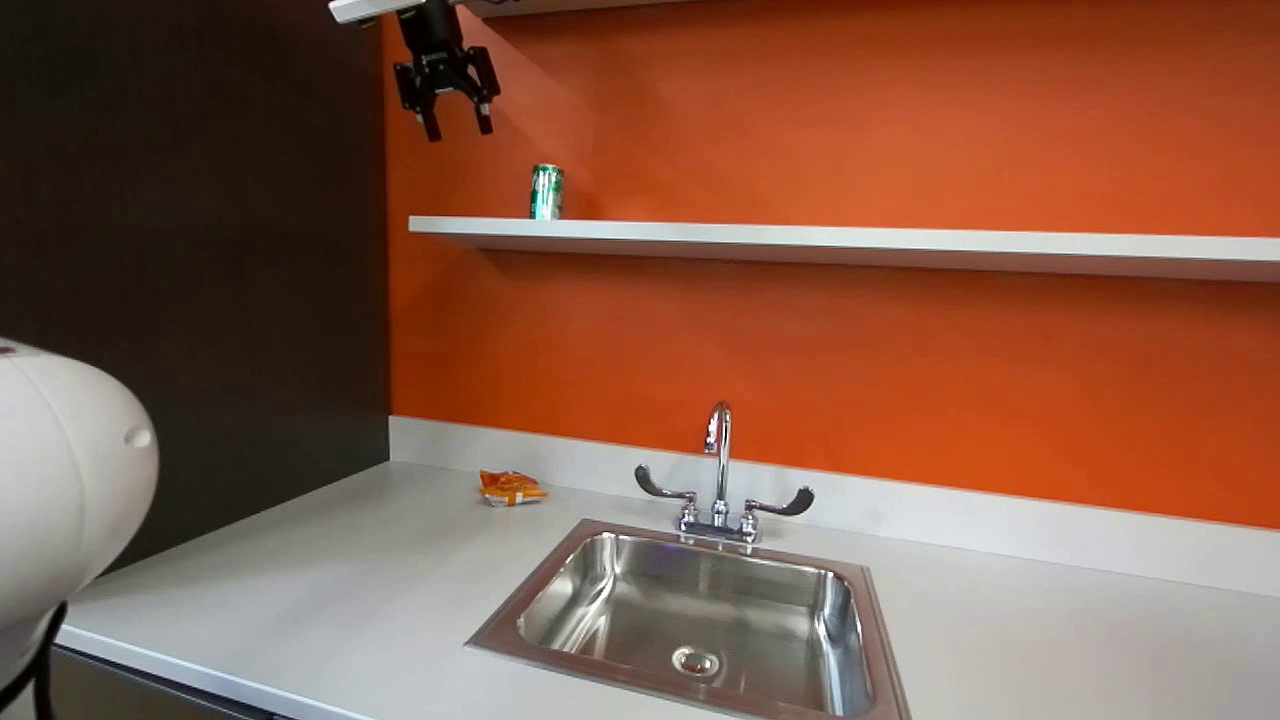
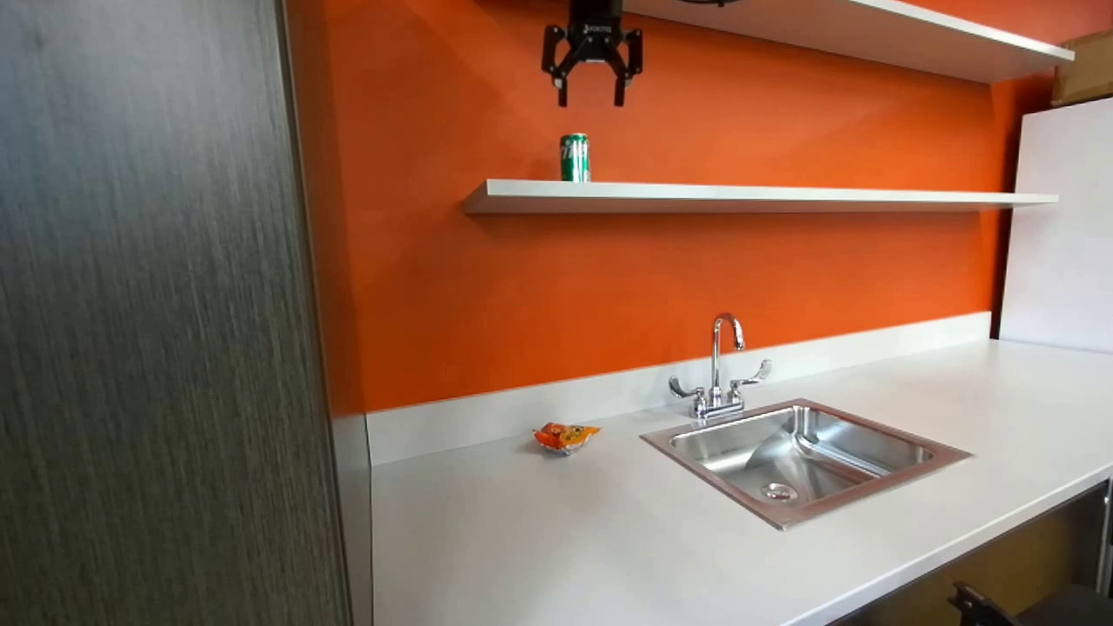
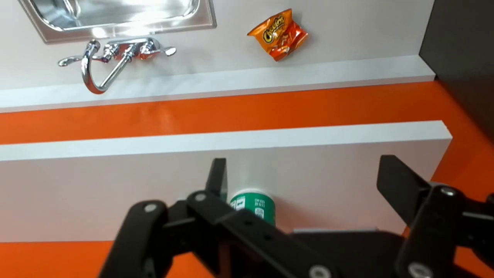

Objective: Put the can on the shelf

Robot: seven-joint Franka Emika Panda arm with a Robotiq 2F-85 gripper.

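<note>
The green can (image 1: 546,192) stands upright on the white shelf (image 1: 850,239), close to one end of the shelf. It also stands there in an exterior view (image 2: 575,158), on the same shelf (image 2: 783,194). My gripper (image 1: 459,134) is open and empty above the can and apart from it; it also shows in an exterior view (image 2: 591,103). In the wrist view the open fingers (image 3: 303,162) spread over the shelf (image 3: 115,185). The can (image 3: 259,202) shows near one finger there, its lower part in view and the rest hidden behind the gripper's linkage.
An orange snack bag (image 2: 565,436) lies on the white countertop (image 2: 487,530) below the shelf. The steel sink (image 1: 590,665) and its faucet (image 1: 722,460) are beside it. An upper shelf (image 2: 869,30) hangs above. A dark panel (image 1: 200,250) stands at the side.
</note>
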